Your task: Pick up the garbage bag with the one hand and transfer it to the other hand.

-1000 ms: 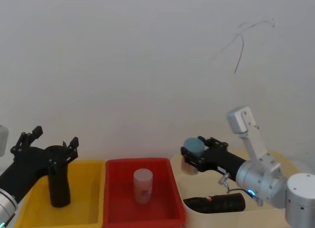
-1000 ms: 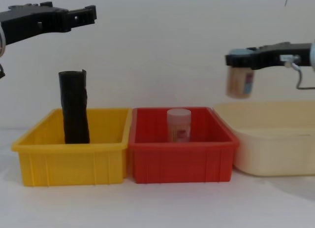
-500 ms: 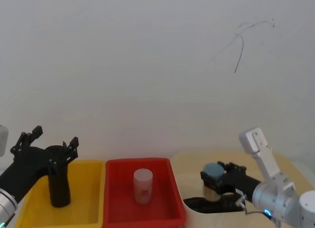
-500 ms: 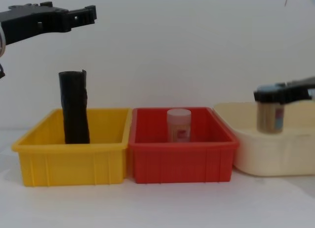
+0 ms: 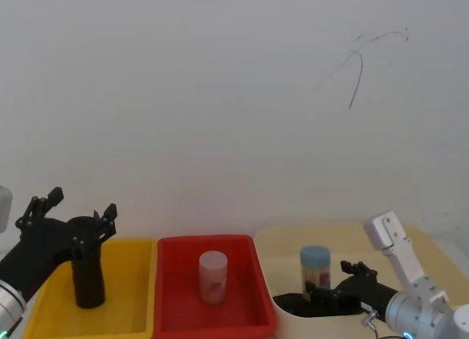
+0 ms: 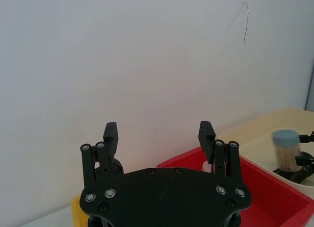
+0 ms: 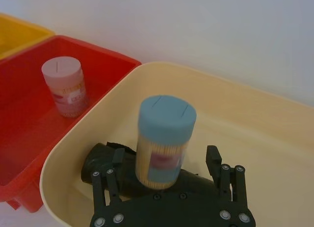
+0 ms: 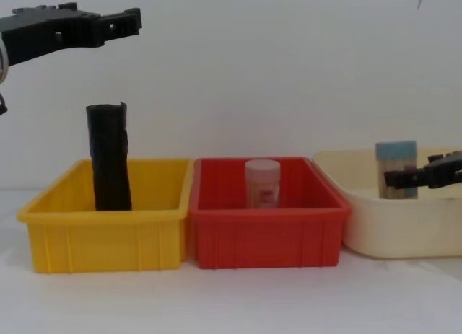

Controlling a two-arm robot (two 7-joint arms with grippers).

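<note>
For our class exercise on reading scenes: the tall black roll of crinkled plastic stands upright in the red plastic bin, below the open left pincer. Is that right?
Not quite. The tall black roll of crinkled plastic stands upright in the yellow plastic bin, not the red one, as the chest view shows. The red plastic bin holds a white-lidded clear jar. The rest holds: the left pincer is open above the roll.

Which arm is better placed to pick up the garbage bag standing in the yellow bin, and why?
Left. The left gripper hovers open above the garbage bag in the yellow bin; the right gripper is open, low in the cream tub, by the blue-lidded jar.
</note>
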